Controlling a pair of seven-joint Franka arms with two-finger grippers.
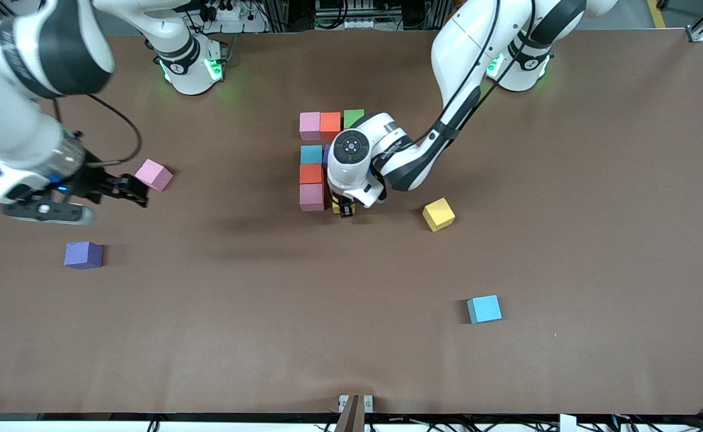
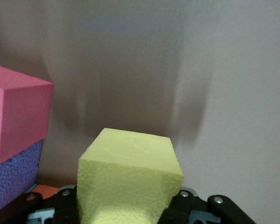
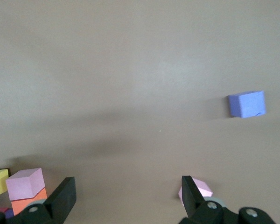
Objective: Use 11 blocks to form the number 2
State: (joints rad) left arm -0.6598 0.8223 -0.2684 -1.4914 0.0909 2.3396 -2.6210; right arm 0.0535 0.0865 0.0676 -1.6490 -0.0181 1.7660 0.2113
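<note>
My left gripper is shut on a yellow block, low beside a pink block of the partly built number 2. That figure has a pink, a red and a green block in a row, then a blue and an orange block below the pink one in the front view. A purple block lies under my left hand. My right gripper hangs open next to a loose pink block.
Loose blocks lie apart on the brown table: a yellow one toward the left arm's end, a light blue one nearer the front camera, and a purple one toward the right arm's end.
</note>
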